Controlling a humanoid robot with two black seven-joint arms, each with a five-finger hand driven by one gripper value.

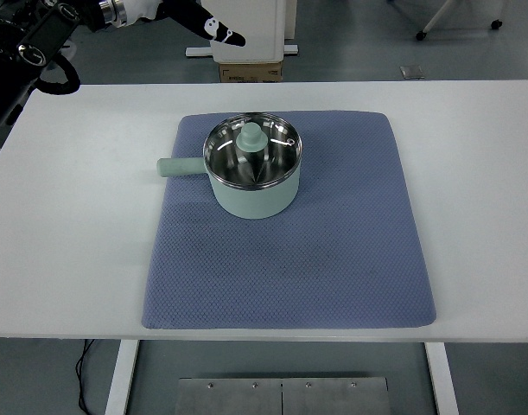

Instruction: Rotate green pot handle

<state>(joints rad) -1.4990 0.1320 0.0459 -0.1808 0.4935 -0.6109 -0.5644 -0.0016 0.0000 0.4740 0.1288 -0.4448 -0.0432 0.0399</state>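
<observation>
A green pot (251, 179) is sitting on the far half of a blue mat (333, 259) on the white table (480, 173), with a glass lid and its green knob (251, 135) on top. The handle (179, 167) is sticking straight out to the left, its long axis running left to right across the table.

The left hand (199, 22) is reaching in from the far left corner nearly to the middle, above and beyond the table's far edge, well apart from the pot. The handle is lying nearer and a little to the left of its fingertips, and its free end is facing that arm's side, so this hand looks better placed to take it. The hand is partly cut off, and whether its fingers are apart or together I cannot tell. The right hand is not showing at all.
</observation>
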